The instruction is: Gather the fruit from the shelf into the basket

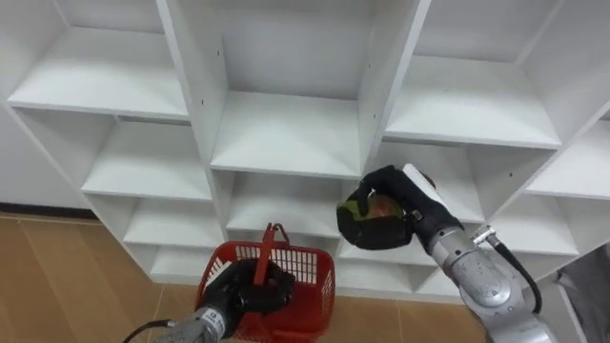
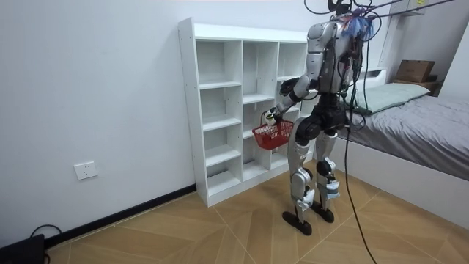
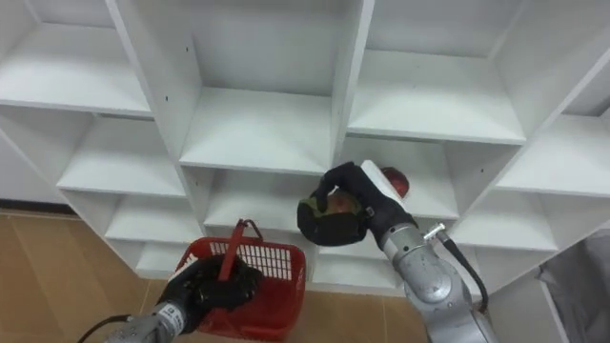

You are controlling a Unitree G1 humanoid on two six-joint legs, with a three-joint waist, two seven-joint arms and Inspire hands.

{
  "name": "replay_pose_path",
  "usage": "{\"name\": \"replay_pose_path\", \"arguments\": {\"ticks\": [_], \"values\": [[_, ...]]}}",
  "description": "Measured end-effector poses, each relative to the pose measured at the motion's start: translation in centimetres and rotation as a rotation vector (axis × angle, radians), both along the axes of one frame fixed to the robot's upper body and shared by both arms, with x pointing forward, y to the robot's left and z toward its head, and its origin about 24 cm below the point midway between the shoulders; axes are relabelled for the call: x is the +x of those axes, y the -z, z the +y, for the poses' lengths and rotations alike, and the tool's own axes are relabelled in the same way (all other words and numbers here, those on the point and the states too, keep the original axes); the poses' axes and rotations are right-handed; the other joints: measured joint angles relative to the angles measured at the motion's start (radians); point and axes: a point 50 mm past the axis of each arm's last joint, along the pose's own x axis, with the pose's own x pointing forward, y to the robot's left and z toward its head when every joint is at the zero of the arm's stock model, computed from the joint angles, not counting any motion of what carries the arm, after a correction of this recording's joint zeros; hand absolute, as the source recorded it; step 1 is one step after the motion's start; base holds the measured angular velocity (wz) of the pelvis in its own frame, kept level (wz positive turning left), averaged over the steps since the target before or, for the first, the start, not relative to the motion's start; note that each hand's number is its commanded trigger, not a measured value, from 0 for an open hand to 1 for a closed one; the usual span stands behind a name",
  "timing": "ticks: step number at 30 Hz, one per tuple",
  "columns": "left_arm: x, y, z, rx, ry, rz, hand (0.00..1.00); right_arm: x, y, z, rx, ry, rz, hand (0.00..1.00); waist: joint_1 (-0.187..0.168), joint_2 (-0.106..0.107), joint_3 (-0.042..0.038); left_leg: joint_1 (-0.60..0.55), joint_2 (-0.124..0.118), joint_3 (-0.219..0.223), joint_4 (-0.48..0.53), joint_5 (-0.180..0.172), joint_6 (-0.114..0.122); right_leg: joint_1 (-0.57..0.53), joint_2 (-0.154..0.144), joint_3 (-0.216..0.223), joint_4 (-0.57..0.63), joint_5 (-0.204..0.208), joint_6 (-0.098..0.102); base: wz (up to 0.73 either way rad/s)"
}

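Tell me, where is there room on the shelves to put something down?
The middle shelf above the right hand is bare, and so are the left-column shelves and the upper right shelf. It is crowded lower down, where that hand grips a fruit and the left hand holds the red basket.

A bedroom in a home: a white shelf unit (image 1: 286, 133) stands against the wall (image 2: 110, 88) just before the right hand (image 1: 386, 205), a bed (image 2: 425, 132) with a grey cover and a pillow (image 2: 392, 94) lies well behind that hand, parquet floor (image 2: 220, 227) beneath it, a wall socket (image 2: 86, 171) far off to its left
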Motion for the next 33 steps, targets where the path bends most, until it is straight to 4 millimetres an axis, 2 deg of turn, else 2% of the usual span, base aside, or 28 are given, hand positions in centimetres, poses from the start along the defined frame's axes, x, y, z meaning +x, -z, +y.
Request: {"name": "replay_pose_path", "arguments": {"ticks": [8, 14, 20, 29, 33], "values": [[-0.3, 0.2, -0.4, -0.003, 0.015, 0.008, 1.0, -1.0, 0.9, 0.5, 0.026, 0.003, 0.041, 1.0, -0.004, 0.011, 0.0045, 0.023, 0.0, 0.015, -0.019, -0.002, 0.0, 0.012, 0.001, 0.02, -0.001, 0.0, 0.0, -0.06], [-0.6, 0.3, -0.5, 0.002, 0.025, 0.016, 1.0, -1.7, 1.9, 0.3, 0.02, 0.018, 0.083, 1.0, -0.004, 0.033, 0.0119, 0.027, 0.0, 0.02, -0.019, -0.01, 0.001, 0.011, 0.002, 0.025, -0.002, -0.001, 0.002, -0.04], [-0.8, 0.4, -0.7, 0.003, 0.053, 0.022, 1.0, -2.8, 4.4, 0.2, -0.005, 0.023, 0.194, 1.0, -0.006, 0.043, 0.0102, 0.027, 0.0, 0.022, -0.019, -0.01, 0.0, 0.011, 0.002, 0.026, -0.003, -0.002, 0.003, 0.0], [-1.0, 0.5, -0.7, 0.013, 0.067, 0.028, 1.0, -3.5, 5.9, 0.4, 0.0, 0.042, 0.267, 1.0, -0.01, 0.041, 0.009, 0.024, 0.0, 0.022, -0.018, -0.01, 0.001, 0.007, 0.001, 0.026, -0.001, -0.003, 0.004, 0.0], [-0.9, 0.5, -0.5, 0.016, 0.062, 0.025, 1.0, -3.1, 6.3, 0.4, -0.004, 0.046, 0.284, 1.0, -0.019, 0.034, 0.0065, 0.011, 0.0, 0.021, -0.013, -0.01, 0.001, -0.006, 0.0, 0.025, 0.003, -0.003, 0.004, 0.0]]}}
